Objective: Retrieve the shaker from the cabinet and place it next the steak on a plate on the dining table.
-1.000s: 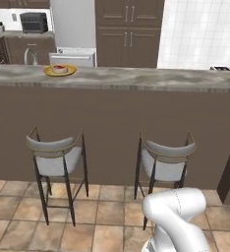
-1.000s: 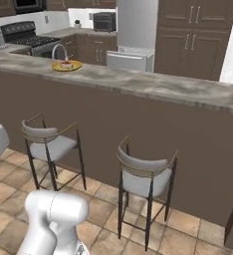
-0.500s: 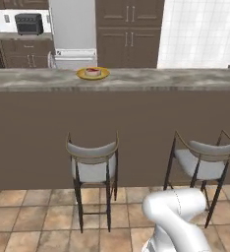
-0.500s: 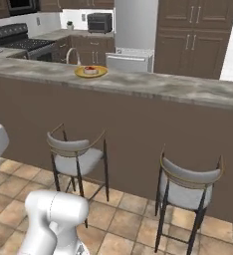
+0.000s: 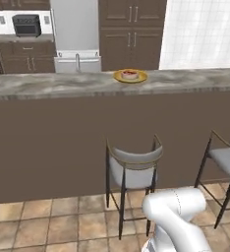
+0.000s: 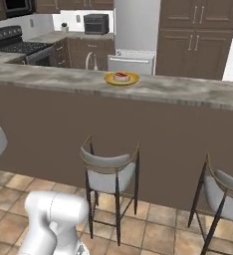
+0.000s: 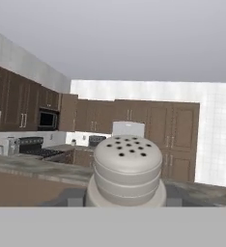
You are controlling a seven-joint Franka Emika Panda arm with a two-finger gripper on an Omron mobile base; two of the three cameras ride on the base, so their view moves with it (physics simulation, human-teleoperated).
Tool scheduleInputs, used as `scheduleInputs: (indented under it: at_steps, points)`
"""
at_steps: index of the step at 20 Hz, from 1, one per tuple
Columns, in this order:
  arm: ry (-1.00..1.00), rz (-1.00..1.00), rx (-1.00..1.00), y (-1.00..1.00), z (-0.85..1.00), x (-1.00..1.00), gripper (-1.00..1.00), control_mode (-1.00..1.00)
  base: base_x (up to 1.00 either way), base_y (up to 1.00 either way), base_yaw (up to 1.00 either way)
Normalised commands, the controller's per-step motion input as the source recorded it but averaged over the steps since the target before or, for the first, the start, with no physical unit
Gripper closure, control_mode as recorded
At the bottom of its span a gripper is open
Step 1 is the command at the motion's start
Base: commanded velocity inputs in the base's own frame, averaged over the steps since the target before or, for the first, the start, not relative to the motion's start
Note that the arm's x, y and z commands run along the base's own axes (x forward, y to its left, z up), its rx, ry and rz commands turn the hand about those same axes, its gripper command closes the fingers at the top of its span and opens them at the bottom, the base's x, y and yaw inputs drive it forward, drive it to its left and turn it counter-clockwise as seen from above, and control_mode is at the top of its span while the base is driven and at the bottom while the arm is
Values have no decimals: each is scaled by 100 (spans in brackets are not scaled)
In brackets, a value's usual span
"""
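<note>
Shaker: the shaker sits right in front of the hand camera, its perforated domed cap up and upright, well away from the plate and short of the stone-topped surface (carried, by the look of it).
Claw: pressed in close on the shaker's lower body; the grey finger pads show at either side of its base in the hand view.
Plate: the yellow plate with its orange rim lies on the dining surface, above and behind the nearer stool.
Steak: the steak rests on the middle of the plate, leaving bare rim all round it.
Second look at the plate: from the right base camera the plate and steak sit on the surface, near its back edge.
Handling: I judge the shaker light and rigid, with smooth ribbed sides that could slip or twist in a pinch; best held low on the straight body, below the cap, and kept upright.
Step in hand: bringing the shaker to the plate; the placing is not yet done.
Risk: a small, tall-ish thing may tip if let go tilted on the plate's rim.
</note>
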Motion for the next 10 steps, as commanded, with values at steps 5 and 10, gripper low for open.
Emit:
scheduleInputs:
  at_steps: [5, 10]
  points:
    - [0, 0, 0, 0, 0, 0, 100, 100, 83, 100, -23]
    - [0, 0, 0, 0, 0, 0, 100, 100, 83, 98, -22]
